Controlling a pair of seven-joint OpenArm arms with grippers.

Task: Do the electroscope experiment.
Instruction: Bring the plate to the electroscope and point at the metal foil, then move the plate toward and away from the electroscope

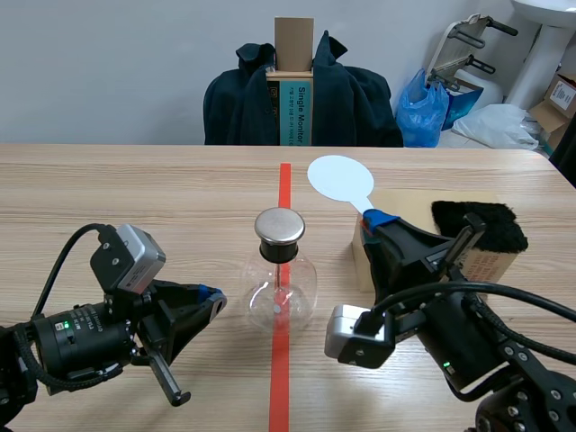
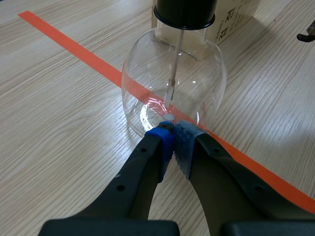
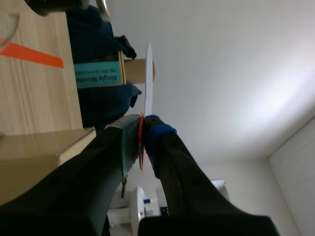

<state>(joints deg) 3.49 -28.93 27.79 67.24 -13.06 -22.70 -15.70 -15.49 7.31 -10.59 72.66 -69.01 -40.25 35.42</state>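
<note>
Right claw [image 3: 142,133] grips white paddle [image 1: 340,178]; left claw [image 2: 172,133] closed beside flask [image 1: 281,290].

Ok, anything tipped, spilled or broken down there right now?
Nothing stands out. The flask stands upright on the tape line, cap on, no crack showing; the paddle sits straight in the right gripper; the fur lies on the box.

The electroscope [image 1: 281,286] — clear round flask, metal cap, thin rod inside — stands upright on the bench [image 1: 135,180]. The white paddle [image 1: 340,178], disc upward, is held raised near it.
</note>
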